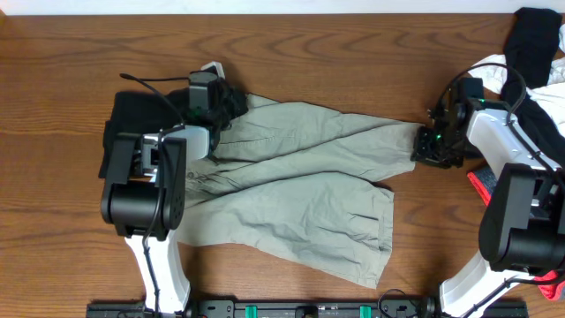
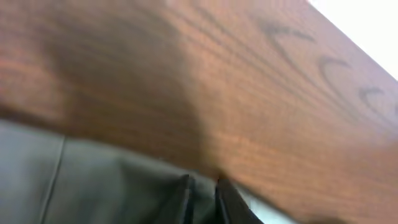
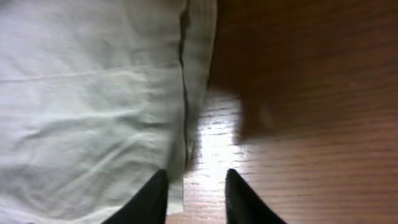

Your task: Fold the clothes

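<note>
The pale khaki-green shorts (image 1: 300,185) lie spread on the wooden table (image 1: 335,53), waistband to the left and both legs running right. My left gripper (image 1: 214,99) sits at the top of the waistband. In the left wrist view it (image 2: 203,180) is shut on a fold of the shorts (image 2: 112,186). My right gripper (image 1: 422,146) is at the hem of the upper leg. In the right wrist view it (image 3: 196,173) stands open over bare wood, with the hem (image 3: 186,93) just beside its left finger and nothing held.
A heap of clothes fills the back right corner: a black garment (image 1: 534,40), a white one (image 1: 494,71) and a coral-pink one (image 1: 481,185) by the right arm. Another black garment (image 1: 124,119) lies under the left arm.
</note>
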